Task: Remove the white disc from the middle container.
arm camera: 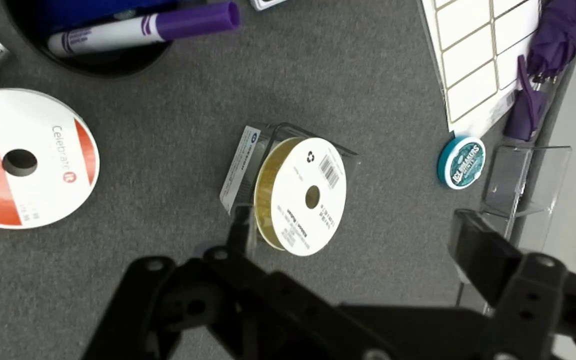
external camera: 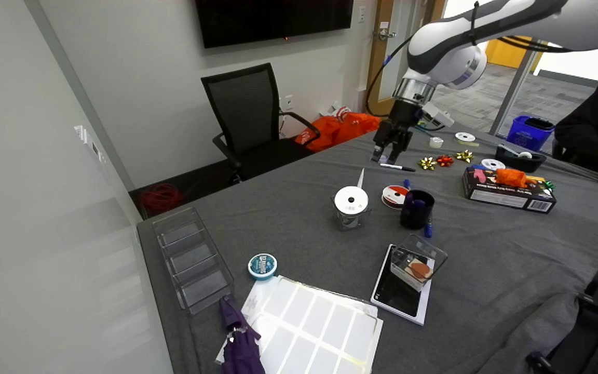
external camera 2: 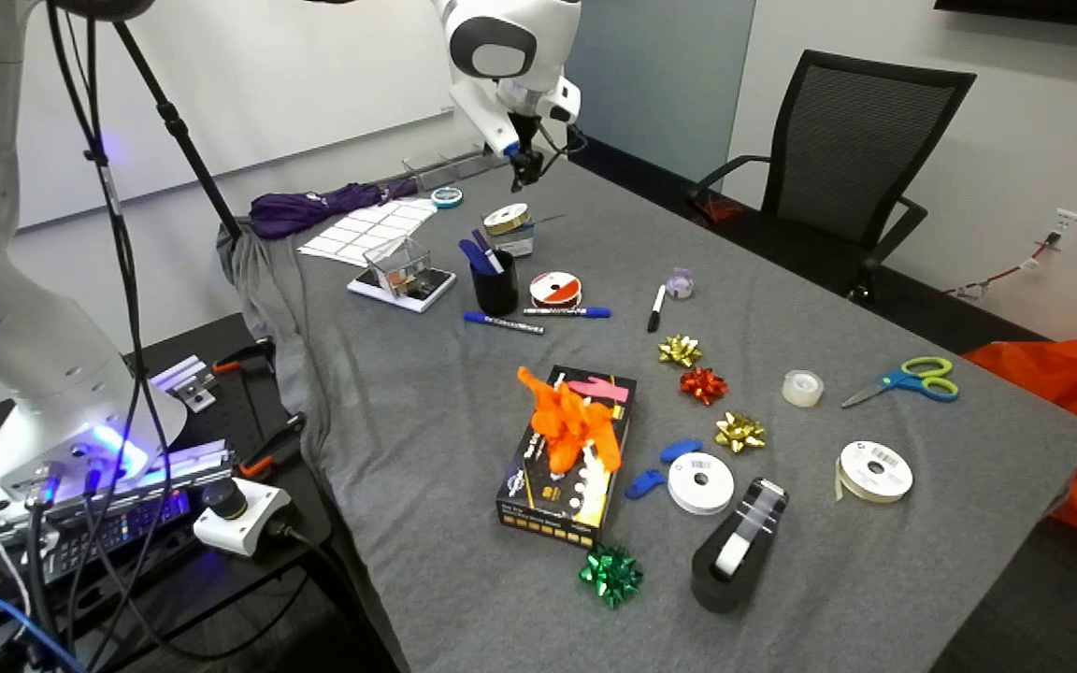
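Note:
The white disc [external camera: 351,209] is the flat white face of a ribbon spool with gold ribbon and a small dark centre hole. It rests tilted in the top of the small see-through middle container [external camera: 350,222], in both exterior views. In the other places it shows as a gold-edged spool [external camera 2: 507,217] over the container [external camera 2: 514,245], and in the wrist view the disc [arm camera: 300,210] covers much of the container [arm camera: 240,167]. My gripper [arm camera: 353,217] is open and empty, with the disc near its left finger. The gripper [external camera: 384,157] is in the air, apart from the disc.
A black cup [external camera: 416,213] with markers and a red-and-white spool [external camera: 395,195] stand beside the container. A blue-rimmed tin [external camera: 262,266], a clear divided tray [external camera: 193,259], white label sheets [external camera: 314,327] and a tablet [external camera: 400,291] bearing a clear box lie around.

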You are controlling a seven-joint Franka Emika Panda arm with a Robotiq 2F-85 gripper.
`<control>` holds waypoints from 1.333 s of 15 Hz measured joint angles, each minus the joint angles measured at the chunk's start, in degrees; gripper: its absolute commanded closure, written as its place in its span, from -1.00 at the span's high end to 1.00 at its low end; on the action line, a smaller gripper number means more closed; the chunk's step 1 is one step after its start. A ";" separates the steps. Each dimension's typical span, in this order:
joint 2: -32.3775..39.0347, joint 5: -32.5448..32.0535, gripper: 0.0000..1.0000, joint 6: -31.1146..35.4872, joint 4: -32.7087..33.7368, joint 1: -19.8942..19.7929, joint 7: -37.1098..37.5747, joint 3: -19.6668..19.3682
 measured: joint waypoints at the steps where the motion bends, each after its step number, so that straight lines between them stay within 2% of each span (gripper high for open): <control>1: 0.15 -0.03 1.00 -0.03 0.01 -0.01 0.05 0.01; 11: 1.26 0.41 1.00 1.56 0.16 -0.58 -0.58 0.33; 16: 5.65 7.80 1.00 7.11 0.09 -4.05 -6.69 3.26; 20: 8.87 13.71 1.00 7.87 0.04 -6.07 -11.75 5.14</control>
